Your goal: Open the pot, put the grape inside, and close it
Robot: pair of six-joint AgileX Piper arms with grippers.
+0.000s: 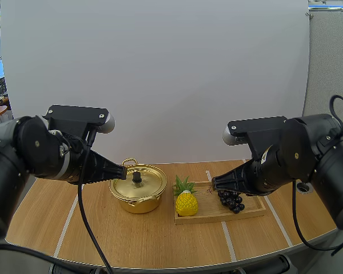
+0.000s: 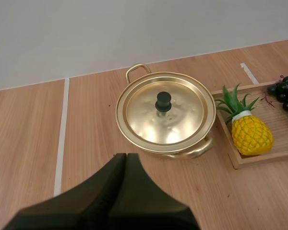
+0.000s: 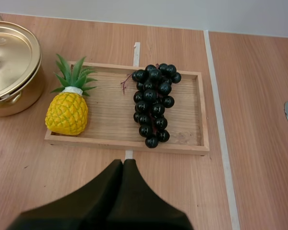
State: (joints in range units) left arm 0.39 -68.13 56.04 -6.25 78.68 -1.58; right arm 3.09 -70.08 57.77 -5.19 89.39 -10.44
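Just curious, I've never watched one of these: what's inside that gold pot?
Its lid with a black knob covers the pot, so the inside is hidden. The grapes lie outside, on the wooden tray.

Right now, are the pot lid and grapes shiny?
Left wrist view: soft pale glare on the lid around its knob; right wrist view: tiny bright spots on the grapes; high view: the table looks curved along its front edge.
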